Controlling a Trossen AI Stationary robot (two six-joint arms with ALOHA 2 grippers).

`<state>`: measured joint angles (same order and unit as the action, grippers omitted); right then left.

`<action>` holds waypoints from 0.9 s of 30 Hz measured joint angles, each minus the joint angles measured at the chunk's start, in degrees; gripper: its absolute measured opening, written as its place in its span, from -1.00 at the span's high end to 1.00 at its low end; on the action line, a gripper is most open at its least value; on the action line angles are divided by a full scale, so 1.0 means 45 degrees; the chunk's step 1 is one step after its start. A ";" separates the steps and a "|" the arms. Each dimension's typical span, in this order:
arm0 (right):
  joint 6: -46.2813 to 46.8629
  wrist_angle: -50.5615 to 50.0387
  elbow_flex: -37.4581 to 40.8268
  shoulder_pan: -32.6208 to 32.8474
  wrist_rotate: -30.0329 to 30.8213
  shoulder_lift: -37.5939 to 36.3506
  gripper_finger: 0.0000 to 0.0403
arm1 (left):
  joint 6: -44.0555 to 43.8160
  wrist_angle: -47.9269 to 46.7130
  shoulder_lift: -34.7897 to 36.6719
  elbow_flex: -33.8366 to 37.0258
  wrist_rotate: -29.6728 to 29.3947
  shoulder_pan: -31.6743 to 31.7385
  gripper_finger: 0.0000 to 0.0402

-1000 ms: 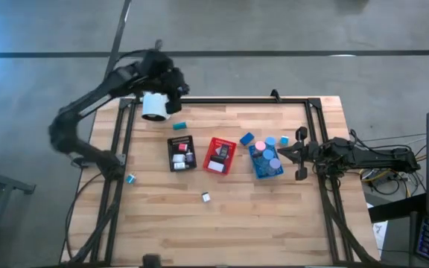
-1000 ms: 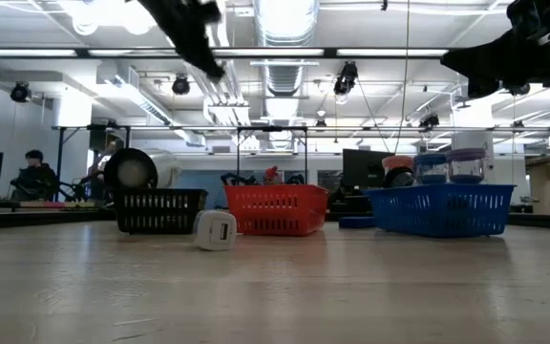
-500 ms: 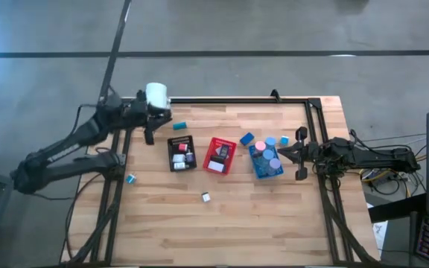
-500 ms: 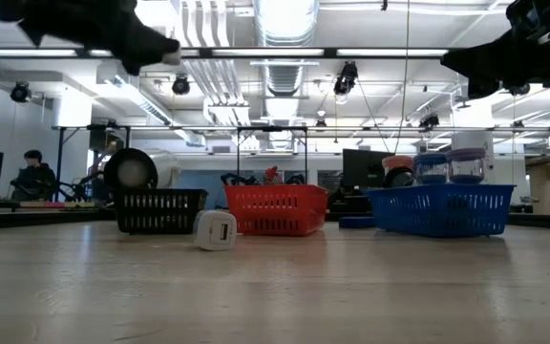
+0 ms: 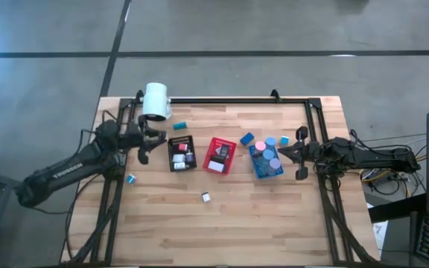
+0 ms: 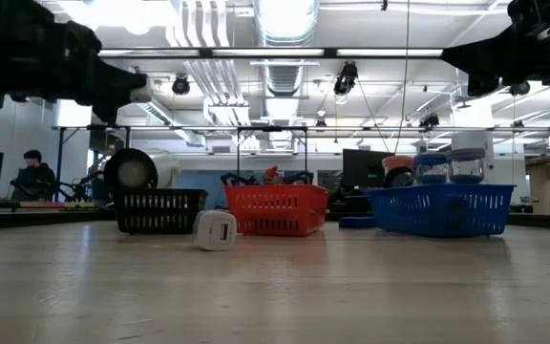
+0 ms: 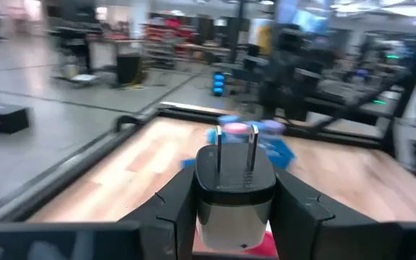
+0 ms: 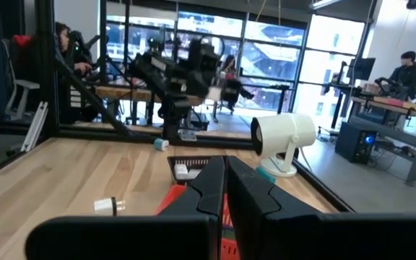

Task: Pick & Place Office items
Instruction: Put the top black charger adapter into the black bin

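My left gripper [image 5: 144,141] hangs level above the table's left edge, just left of the black tray [image 5: 180,152], and is shut on a white and grey plug block [image 7: 235,191] with two metal prongs. The low view shows this gripper [image 6: 122,88] high above the table. The black tray, the red tray [image 5: 220,155] and the blue tray [image 5: 266,161] each hold small office items; pink and blue caps fill the blue one. A small white piece [image 5: 206,196] lies loose on the wood. My right gripper [image 5: 300,154] waits shut beside the blue tray. My left gripper pinches the plug block by its two opposite side faces [image 7: 202,198] between the two fingers [image 7: 175,209]. The fingers come level from the table's left side. The block is lifted clear of the table, its prongs [image 7: 235,148] pointing up.
A big white cylinder [image 5: 156,100] stands at the far left corner. Loose teal and blue bits lie at the far left [image 5: 179,125], near the left rail [image 5: 131,179] and by the blue tray [image 5: 246,138]. A black frame [image 5: 237,100] rims the table.
My left gripper has come down from high beside the white cylinder, drawn back toward the table's left edge and a little nearer, and tipped from pointing down to level, rolling as it went. It keeps the plug block between its fingers.
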<state>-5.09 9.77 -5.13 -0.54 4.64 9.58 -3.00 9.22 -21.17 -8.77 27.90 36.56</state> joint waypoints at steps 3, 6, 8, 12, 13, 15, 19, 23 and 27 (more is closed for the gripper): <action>0.0004 0.0228 0.0005 0.0000 0.0003 0.0000 0.94 | 0.0139 0.0145 0.0435 0.0505 0.0249 -0.0045 0.34; -0.0003 0.0304 0.0024 0.0000 0.0005 0.0000 0.94 | 0.0493 0.0442 0.0873 0.0922 0.0401 -0.0045 0.34; -0.0003 0.0304 0.0046 0.0000 0.0005 0.0000 0.94 | 0.0585 0.0693 0.1154 0.1231 0.0526 -0.0045 0.34; -0.0005 0.0358 0.0150 0.0001 0.0043 0.0000 0.94 | 0.0713 0.0721 0.1587 0.1697 0.0570 -0.0045 0.34; -0.0007 0.0380 0.0174 0.0001 0.0084 0.0000 0.94 | 0.0713 0.0739 0.1671 0.1759 0.0570 -0.0044 0.34; -0.0008 0.0432 0.0215 0.0005 0.0298 0.0010 0.94 | 0.0708 0.0812 0.1787 0.1831 0.0574 -0.0045 0.34; -0.0178 0.0696 0.0363 0.0005 0.0349 0.0087 0.94 | 0.0944 0.0631 0.1826 0.1878 0.0607 -0.0040 0.34; -0.0246 0.0721 0.0384 0.0005 0.0350 0.0083 0.94 | 0.1194 0.0397 0.1823 0.1878 0.0730 -0.0035 0.34; -0.0247 0.0717 0.0384 0.0005 0.0349 0.0083 0.94 | 0.1194 0.0401 0.1826 0.1878 0.0764 -0.0035 0.34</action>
<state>-6.20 12.99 -3.40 -0.51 6.22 9.96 2.37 11.03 -12.95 -0.32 31.33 36.40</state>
